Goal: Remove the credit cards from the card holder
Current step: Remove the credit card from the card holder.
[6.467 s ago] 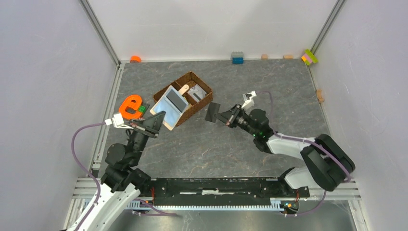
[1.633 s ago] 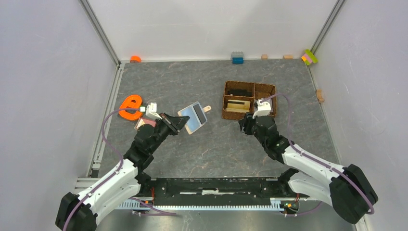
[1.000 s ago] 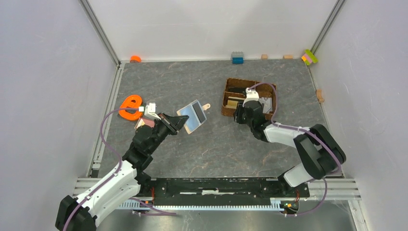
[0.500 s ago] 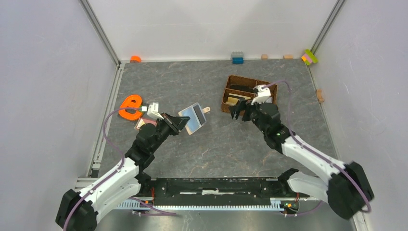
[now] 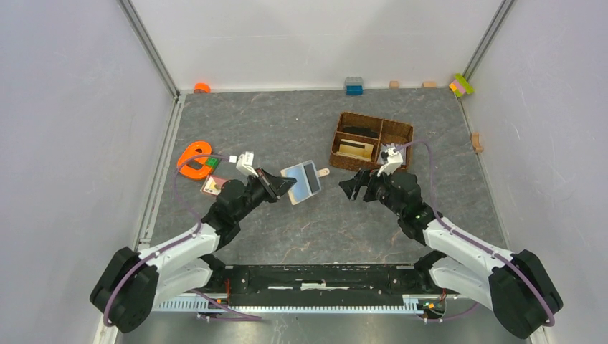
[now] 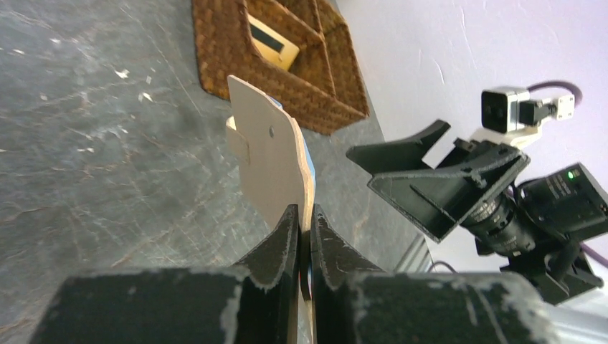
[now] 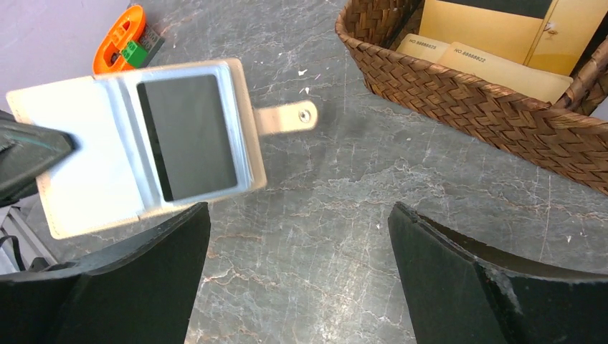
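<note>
My left gripper is shut on one edge of the beige card holder and holds it open above the table. In the left wrist view the card holder shows edge-on between the fingertips. In the right wrist view the card holder shows a dark rectangle in its clear sleeve and a closing tab. My right gripper is open and empty, just right of the holder; its midpoint is over bare table. Cream credit cards lie in the basket. A pinkish card lies on the table.
The brown wicker basket stands behind my right gripper, its rim close to the right finger. An orange letter-shaped toy lies at the left. Small blocks line the back wall.
My right gripper opened wide and moved a little to the right and down. My left arm carried the card holder a little to the right.
</note>
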Robot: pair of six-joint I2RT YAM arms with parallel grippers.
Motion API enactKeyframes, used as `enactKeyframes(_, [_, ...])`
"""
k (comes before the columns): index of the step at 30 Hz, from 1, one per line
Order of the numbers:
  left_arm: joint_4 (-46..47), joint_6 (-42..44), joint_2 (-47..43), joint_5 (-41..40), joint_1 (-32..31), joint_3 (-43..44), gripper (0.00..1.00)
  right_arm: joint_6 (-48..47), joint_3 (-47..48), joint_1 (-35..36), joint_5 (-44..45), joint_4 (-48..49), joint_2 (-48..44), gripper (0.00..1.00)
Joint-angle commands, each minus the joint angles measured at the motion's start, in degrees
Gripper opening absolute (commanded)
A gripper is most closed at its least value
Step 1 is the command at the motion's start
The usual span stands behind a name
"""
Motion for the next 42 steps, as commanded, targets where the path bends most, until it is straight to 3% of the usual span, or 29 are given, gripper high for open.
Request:
enactKeyframes(1, [8.35,1.05,4.49,9.63,-0.71,4.1,0.02,2.32,-0.87,-1.07,-1.83,4.68,-2.02,0.98])
enactKeyframes(8, [16.33,0.26,10.3,20.8,-1.09,6.87,0.02,3.28,-4.36,-3.57,-5.17,8.44,-5.87,0.98])
enactKeyframes(16, [19.4,0.53,9.55,23.09,-0.51,6.49,0.02,5.86,-8.16,-9.19,-17.37,17.86,-4.86,0.98])
enactKeyframes(23, [25.09,-2.41,8.85,26.39,-0.27,6.39,0.02,19.04,-12.56,-11.1,-31.51,42.79,4.44,0.98])
enactKeyframes(30, [38.24,-10.28,13.02,30.19,-0.13,5.44,0.02,25.16,-15.04,-10.85,-33.73,57.07,9.03,0.98])
enactKeyframes(32, [41.35,-12.21,14.45,31.4,-0.18,5.61,0.02,28.62,-15.69,-10.81,-35.18,65.28,10.73,0.98])
enactKeyframes(36, [43.95,-13.73,16.71,31.7,-0.12,5.61,0.02,32.71,-16.12,-10.63,-36.68,74.25,12.72,0.98])
enactKeyframes(42, [40.43,-11.91,15.4,29.61,0.35,4.5,0.02,32.53,-16.45,-10.42,-36.23,74.67,12.52,0.71])
